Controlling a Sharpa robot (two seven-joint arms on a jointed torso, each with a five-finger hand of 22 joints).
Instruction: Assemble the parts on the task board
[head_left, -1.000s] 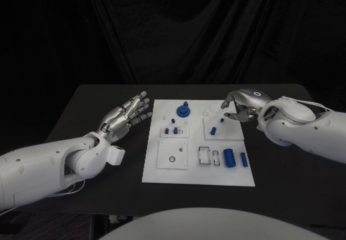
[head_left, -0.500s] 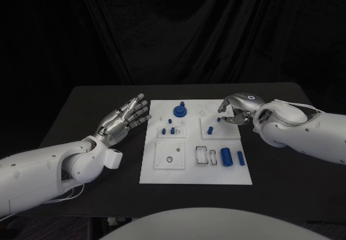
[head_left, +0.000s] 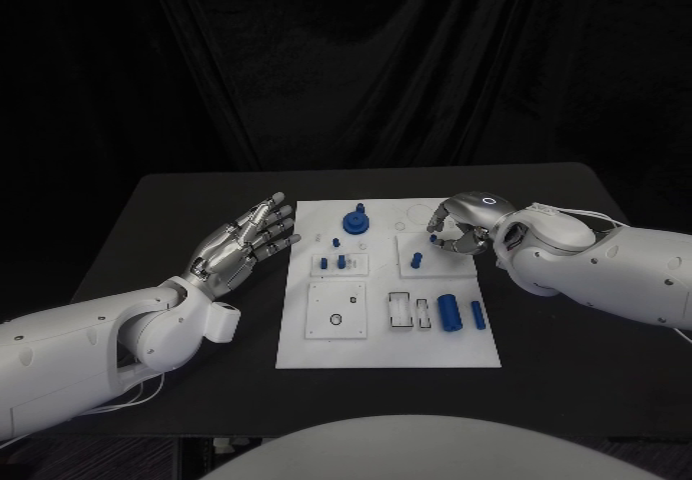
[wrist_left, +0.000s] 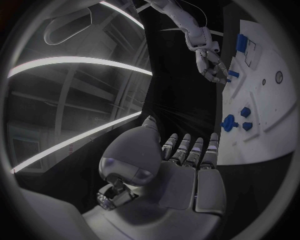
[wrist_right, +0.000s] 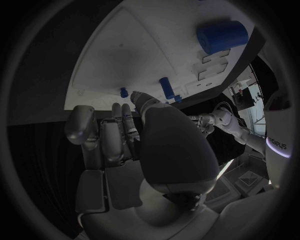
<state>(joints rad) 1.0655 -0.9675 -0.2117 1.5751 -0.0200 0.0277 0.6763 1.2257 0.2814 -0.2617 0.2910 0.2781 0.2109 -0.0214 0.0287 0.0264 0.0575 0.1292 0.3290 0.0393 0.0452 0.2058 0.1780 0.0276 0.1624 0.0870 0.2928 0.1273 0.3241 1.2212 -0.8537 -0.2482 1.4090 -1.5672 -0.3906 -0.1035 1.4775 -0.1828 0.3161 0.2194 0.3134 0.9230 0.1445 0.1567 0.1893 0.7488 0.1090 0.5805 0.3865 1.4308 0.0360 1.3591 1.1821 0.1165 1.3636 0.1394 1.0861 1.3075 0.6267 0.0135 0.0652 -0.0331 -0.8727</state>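
Right hand (head_left: 464, 222) hovers over the far right corner of the board (head_left: 389, 355), fingers curled down and drawn together; whether a part sits between the fingertips cannot be told; a small blue peg (head_left: 436, 240) stands just beside those fingertips, and in the right wrist view a short peg (wrist_right: 124, 92) and a longer peg (wrist_right: 167, 88) show just past the fingers (wrist_right: 119, 130). Left hand (head_left: 242, 243) hovers beside the board's left edge, fingers straight and apart, holding nothing; in the left wrist view the palm (wrist_left: 187, 175) faces the camera with the board (wrist_left: 262, 115) beyond it. Board: a white plate in the middle of the black table (head_left: 173, 220); at its far edge stands a blue gear with a post (head_left: 355, 219); nearer, on the left, two short pegs (head_left: 333, 263) stand in an oblong block; to their right one peg (head_left: 415, 260) stands upright; at the near right a large cylinder (head_left: 450, 311) and a slim cylinder (head_left: 477, 315) lie side by side, next to two empty rectangular slots (head_left: 411, 311); a square block with a ring-shaped hole (head_left: 336, 320) sits at the near left.
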